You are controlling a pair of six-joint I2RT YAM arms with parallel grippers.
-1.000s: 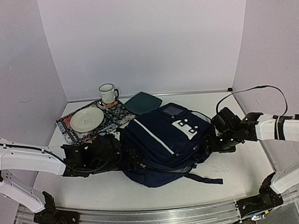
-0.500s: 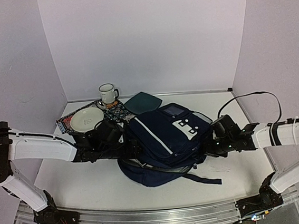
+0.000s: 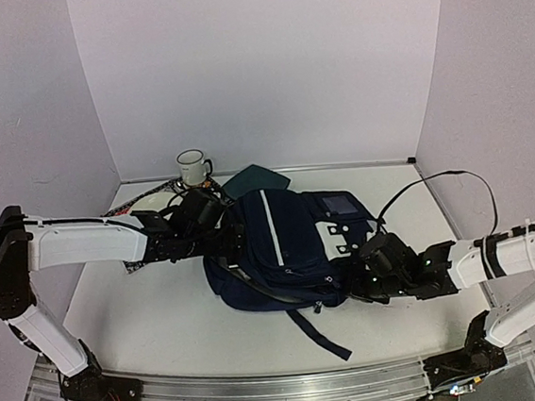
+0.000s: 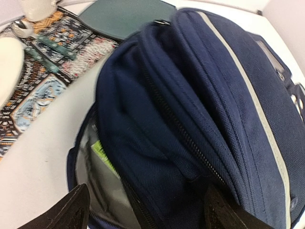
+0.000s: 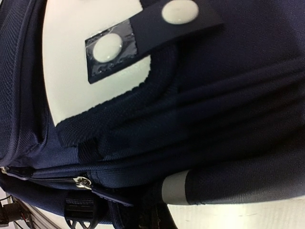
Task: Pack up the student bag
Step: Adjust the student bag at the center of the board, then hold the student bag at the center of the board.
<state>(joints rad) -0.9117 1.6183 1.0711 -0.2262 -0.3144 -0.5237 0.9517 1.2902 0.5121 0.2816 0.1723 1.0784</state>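
Note:
The student bag, navy with a thin white stripe, lies in the middle of the table with a strap trailing toward me. My left gripper is at its left end. In the left wrist view its fingers stand wide apart astride the bag's upper panel, so the left gripper is open. Beside that panel the compartment gapes, showing grey lining and a green item. My right gripper presses against the bag's right near side. Up close the bag fills the view and the right gripper is shut on a fold of its fabric.
A white mug stands at the back left. A dark teal plate lies just behind the bag. A patterned mat with a white plate lies left of the bag, under my left arm. Walls enclose the table on three sides.
The right gripper shut on the bag and pulled toward me and left. The bag turned, so its stripe now points away. The left arm swung toward the back.

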